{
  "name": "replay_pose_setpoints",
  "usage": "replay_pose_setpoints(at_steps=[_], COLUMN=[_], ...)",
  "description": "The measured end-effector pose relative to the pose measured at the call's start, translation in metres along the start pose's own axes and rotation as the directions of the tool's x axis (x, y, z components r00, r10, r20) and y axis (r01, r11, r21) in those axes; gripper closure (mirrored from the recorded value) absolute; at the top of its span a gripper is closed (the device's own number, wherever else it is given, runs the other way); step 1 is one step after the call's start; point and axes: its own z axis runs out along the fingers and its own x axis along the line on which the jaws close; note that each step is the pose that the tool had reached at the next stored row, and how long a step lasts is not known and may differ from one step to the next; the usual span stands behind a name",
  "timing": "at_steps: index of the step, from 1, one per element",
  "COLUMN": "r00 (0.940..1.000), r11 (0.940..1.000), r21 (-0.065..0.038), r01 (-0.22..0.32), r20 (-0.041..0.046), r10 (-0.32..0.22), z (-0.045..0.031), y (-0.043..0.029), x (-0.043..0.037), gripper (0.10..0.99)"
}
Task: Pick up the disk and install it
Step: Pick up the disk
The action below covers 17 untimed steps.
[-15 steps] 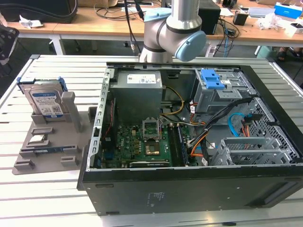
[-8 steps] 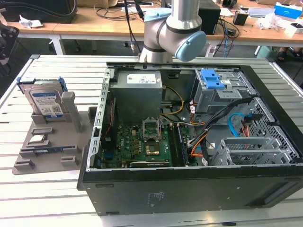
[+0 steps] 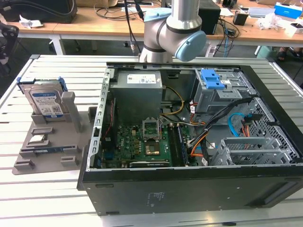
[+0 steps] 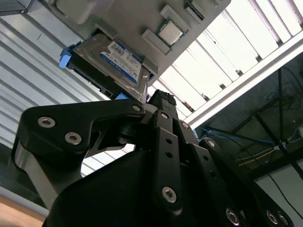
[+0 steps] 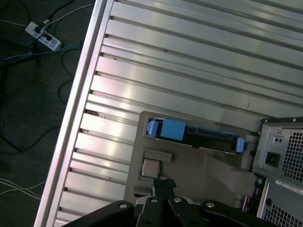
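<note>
In the exterior view the disk (image 3: 47,101) stands on edge in a grey holder (image 3: 52,161) at the exterior view's left. Its white-and-blue label faces the camera and blue bracket tips show at its upper corners. The holder sits on the slatted metal table (image 3: 61,71) just beside the open computer case (image 3: 189,191). Inside the case, the drive cage (image 3: 212,79) with its blue latch lies toward the exterior view's right. The arm (image 3: 173,28) rises behind the case, and a small square chip (image 3: 38,139) rests lower on the holder. The second wrist view looks past the black gripper (image 4: 160,96), whose fingers are drawn together with nothing between them. Beyond them, this view gives the disk's (image 4: 111,64) label face and blue bracket corner, the chip (image 4: 169,32) in its pocket on the holder (image 4: 118,19), and the table slats (image 4: 28,61). The first wrist view looks down from above. Here the disk (image 5: 166,129) appears as a thin dark edge capped in blue, seated in the holder (image 5: 213,170). The gripper (image 5: 161,181) is clenched and empty, hanging over the holder apart from the disk. This view adds the perforated corner of the case (image 5: 284,156), the table's edge (image 5: 189,71), and a power strip (image 5: 43,37) on the floor beyond it.
</note>
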Motion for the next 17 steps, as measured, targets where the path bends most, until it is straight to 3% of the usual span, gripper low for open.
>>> replay_pose_setpoints(at_steps=[6, 17], r00=[0.9978, 0.9832], r11=[0.9978, 0.9832], r21=[-0.002, -0.005], r01=[0.066, 0.182], r20=[-0.0029, -0.0078], r10=[-0.066, -0.182], z=[0.0000, 0.0000], y=[0.0000, 0.0000], x=[0.0000, 0.0000], gripper=[0.980, 0.980])
